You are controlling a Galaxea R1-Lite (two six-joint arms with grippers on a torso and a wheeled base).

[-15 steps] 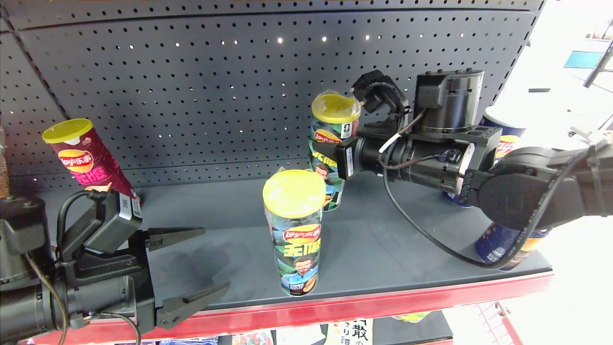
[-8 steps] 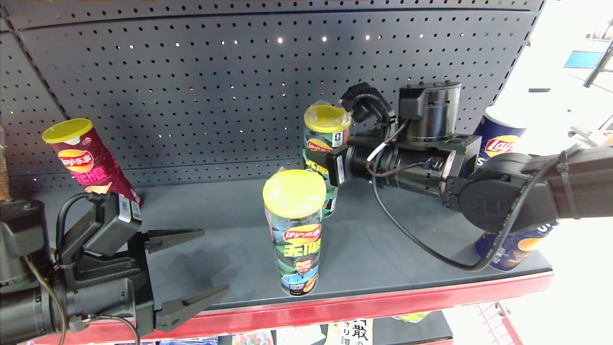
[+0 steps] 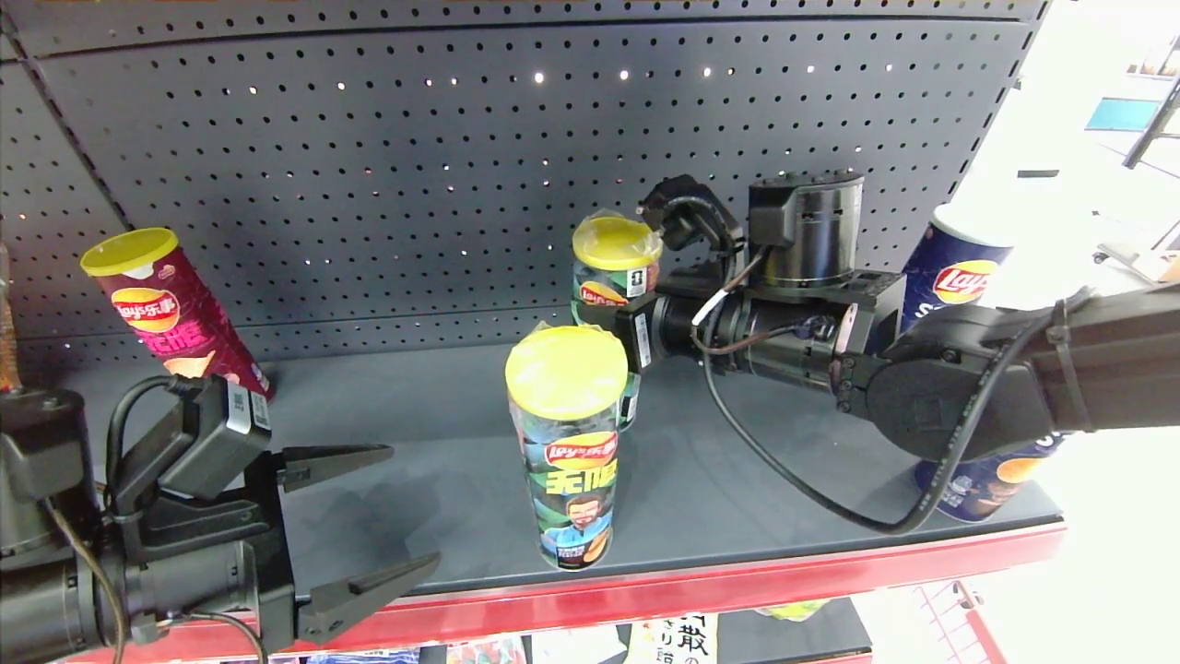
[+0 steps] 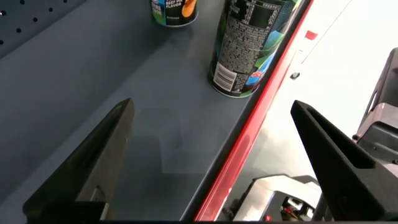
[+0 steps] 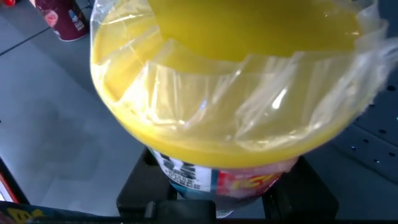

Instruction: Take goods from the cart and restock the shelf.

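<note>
Green chip can [image 3: 616, 260] clamped in right hand [image 3: 619, 321], arm level over shelf [image 3: 728, 480]; left hand [image 3: 415, 505] spread wide

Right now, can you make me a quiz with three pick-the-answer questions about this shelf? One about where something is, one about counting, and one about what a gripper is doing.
1. Where is the maroon can?
A. At the robot's left end of the shelf, tilted
B. Lying flat at the right end
C. On the floor

2. How many cans have a yellow lid?
A. One
B. Three
C. Six

3. The left gripper is:
A. Open and empty
B. Shut on a blue can
C. Shut on a lid

Answers:
1 A: it leans at that end.
2 B: the maroon can, the front green can and the rear green can held by the right gripper.
3 A: its fingers are spread with nothing between them.
</note>
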